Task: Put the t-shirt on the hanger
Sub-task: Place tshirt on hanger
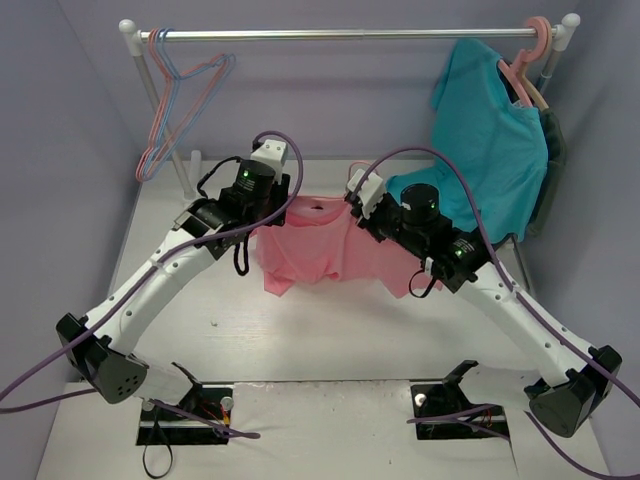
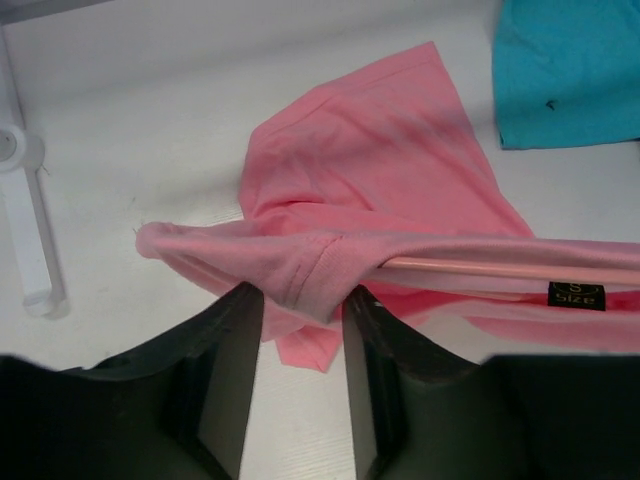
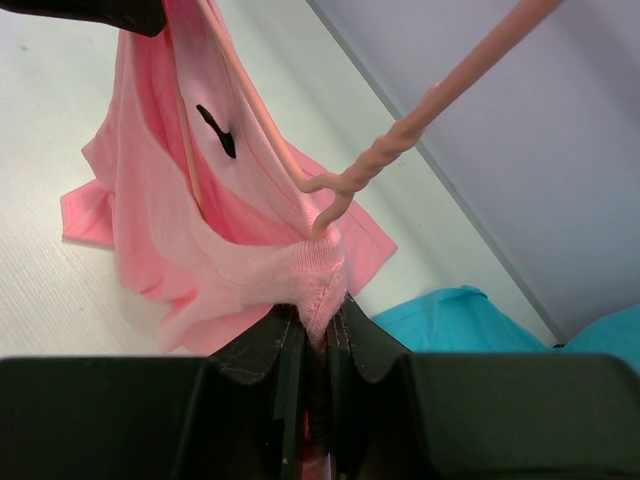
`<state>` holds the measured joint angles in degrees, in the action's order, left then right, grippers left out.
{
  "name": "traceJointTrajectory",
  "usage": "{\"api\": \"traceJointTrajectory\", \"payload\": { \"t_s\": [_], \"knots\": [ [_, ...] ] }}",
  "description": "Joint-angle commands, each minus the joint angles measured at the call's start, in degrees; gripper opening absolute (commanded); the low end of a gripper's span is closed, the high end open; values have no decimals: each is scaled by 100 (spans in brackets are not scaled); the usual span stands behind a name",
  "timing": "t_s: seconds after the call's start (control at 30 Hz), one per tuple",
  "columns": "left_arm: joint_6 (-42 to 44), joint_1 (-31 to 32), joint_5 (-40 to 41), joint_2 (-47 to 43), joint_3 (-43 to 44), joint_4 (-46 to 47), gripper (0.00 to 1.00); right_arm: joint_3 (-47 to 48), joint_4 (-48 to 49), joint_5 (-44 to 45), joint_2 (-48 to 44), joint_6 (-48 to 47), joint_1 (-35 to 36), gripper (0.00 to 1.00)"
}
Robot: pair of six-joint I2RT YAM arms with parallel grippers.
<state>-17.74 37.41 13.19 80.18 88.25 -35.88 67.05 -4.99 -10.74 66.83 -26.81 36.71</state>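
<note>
The t-shirt [image 1: 325, 248] hangs over the middle of the table [image 1: 300, 340], held up between both arms, with the hanger [image 3: 352, 178] threaded inside it. The right pincer [image 3: 315, 318], at 3 o'clock, is clamped on its collar. The left pincer [image 2: 300, 305], at 9 o'clock, has its jaws apart astride a shoulder fold; whether they pinch it, I cannot tell. A teal shirt [image 1: 490, 140] hangs at 2 o'clock on the rail [image 1: 340, 35].
</note>
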Motion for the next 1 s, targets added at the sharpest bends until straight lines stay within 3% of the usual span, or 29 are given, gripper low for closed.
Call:
{"api": "traceJointTrajectory", "payload": {
  "t_s": [0.0,0.17,0.27,0.5,0.67,0.97],
  "knots": [
    [-116,-14,113,50,43,485,34,414,596,55,23,106,-41,0],
    [-81,-5,140,120,157,564,8,432,587,46,58,97,-41,0],
    [15,-5,79,173,263,564,0,441,596,20,85,97,-41,0],
    [305,56,-203,173,649,442,0,502,658,-24,190,70,-41,0],
    [596,574,-80,200,869,283,0,494,737,-103,243,35,-41,0],
    [684,917,-72,112,519,187,0,336,930,-244,155,-35,-85,0]
  ]
}}
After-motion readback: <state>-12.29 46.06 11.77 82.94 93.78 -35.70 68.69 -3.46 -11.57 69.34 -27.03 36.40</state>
